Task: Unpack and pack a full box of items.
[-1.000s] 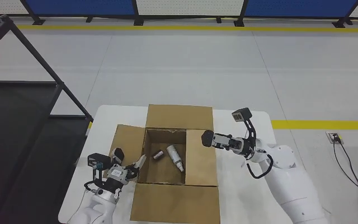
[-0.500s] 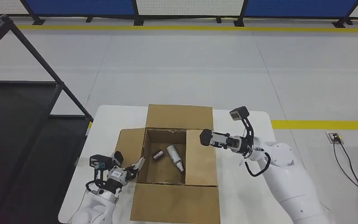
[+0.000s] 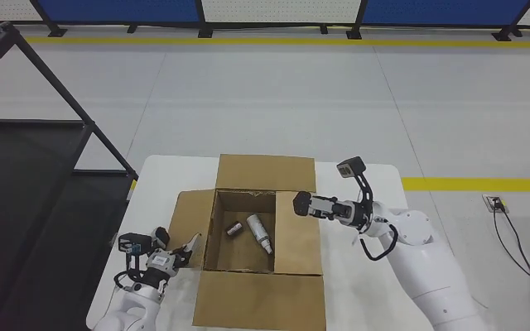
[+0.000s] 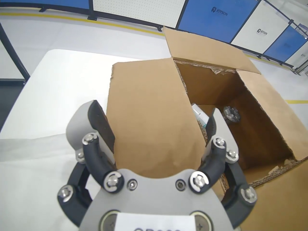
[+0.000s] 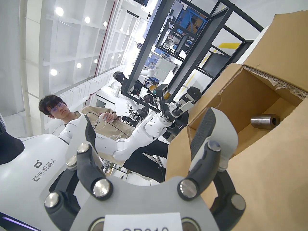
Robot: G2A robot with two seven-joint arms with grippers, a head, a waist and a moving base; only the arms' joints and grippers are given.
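Box: a cardboard box (image 3: pixel 265 172) is seen open on the white table (image 3: pixel 161 178), with three flaps folded outward and the right flap folded in over part of the opening.
Contents: a white bottle (image 3: pixel 260 233) and a dark metal cylinder (image 3: pixel 234 228) are seen lying on the box floor, near each other, the cylinder on the robot's left of the bottle.
Left gripper (image 3: pixel 175 242): it is held low, over the near part of the left flap (image 3: pixel 189 215), with its fingers spread wide and nothing between them.
Right gripper (image 3: pixel 300 203): it is held above the right flap (image 3: pixel 296 244), beside the opening, with its jaws wide apart and empty.
In the way: part of the left flap lies between the left gripper and the opening. In the left wrist view the bottle (image 4: pixel 199 115) is half hidden behind the box's left wall.
Surroundings: a black metal rack (image 3: pixel 50 165) is seen standing beside the table on the robot's left. A yellow floor line (image 3: pixel 464 184) is seen beyond the table on the right.
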